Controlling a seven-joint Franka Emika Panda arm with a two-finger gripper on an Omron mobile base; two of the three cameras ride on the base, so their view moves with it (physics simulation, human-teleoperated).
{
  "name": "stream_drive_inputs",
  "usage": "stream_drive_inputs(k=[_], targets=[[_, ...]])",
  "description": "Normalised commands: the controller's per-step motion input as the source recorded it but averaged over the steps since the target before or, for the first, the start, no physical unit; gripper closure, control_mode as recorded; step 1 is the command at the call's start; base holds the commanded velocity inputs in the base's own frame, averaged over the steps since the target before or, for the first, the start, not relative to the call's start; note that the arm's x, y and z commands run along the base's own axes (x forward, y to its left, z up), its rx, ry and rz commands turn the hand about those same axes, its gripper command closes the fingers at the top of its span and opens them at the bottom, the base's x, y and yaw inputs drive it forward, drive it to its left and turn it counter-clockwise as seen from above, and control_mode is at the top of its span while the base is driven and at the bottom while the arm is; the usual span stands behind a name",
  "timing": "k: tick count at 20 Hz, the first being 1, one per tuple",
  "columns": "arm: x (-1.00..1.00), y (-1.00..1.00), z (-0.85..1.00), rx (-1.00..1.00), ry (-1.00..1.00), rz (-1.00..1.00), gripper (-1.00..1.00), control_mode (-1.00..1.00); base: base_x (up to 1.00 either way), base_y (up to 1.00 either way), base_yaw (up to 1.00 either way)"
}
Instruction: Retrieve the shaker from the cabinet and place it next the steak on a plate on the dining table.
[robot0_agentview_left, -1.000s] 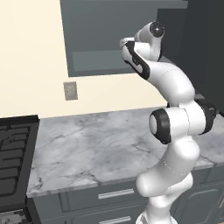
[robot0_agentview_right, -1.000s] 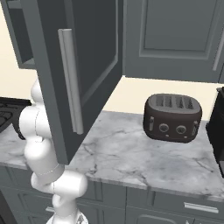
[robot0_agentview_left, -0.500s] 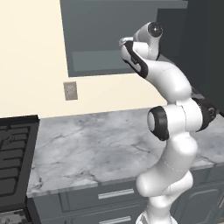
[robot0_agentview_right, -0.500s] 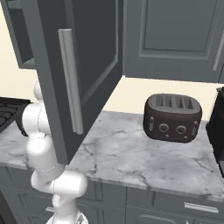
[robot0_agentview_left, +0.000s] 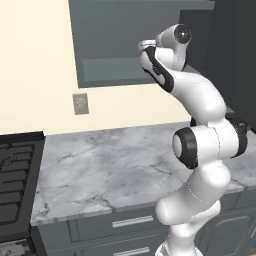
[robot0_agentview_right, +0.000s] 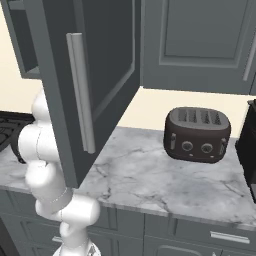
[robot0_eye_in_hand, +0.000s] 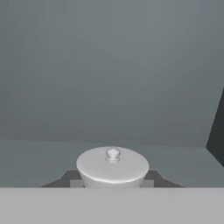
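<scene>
Clenched on the shaker, the claw is seen in the hand view with one dark fingertip at either side of the pale top. The shaker is held inside the cabinet, just above its shelf, with the back wall well apart behind it. From the left base view the arm is seen reaching up into the recess over the marble tabletop. The shaker is judged light, rigid and smooth, so slipping is possible; a hold at the narrow neck below the top looks soundest.

shaker: 1 | toaster: 1 | wall outlet: 1 | stove: 1
</scene>
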Motion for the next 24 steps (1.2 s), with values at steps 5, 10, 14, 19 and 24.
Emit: stream_drive_inputs(k=[5, 10, 14, 19, 24], targets=[[-1.0, 0.0, 0.13, 0.0, -0.29, 0.0, 1.0, -1.0, 0.0, 0.0, 0.0], [-1.0, 0.0, 0.18, 0.0, -0.22, 0.0, 1.0, -1.0, 0.0, 0.0, 0.0], [-1.0, 0.04, 0.39, 0.0, -0.09, 0.0, 1.0, -1.0, 0.0, 0.0, 0.0], [-0.99, 0.0, 0.43, 0.01, -0.01, 0.0, 1.0, -1.0, 0.0, 0.0, 0.0], [-1.0, 0.0, 0.26, 0.03, 0.0, -0.06, 1.0, -1.0, 0.0, 0.0, 0.0]])
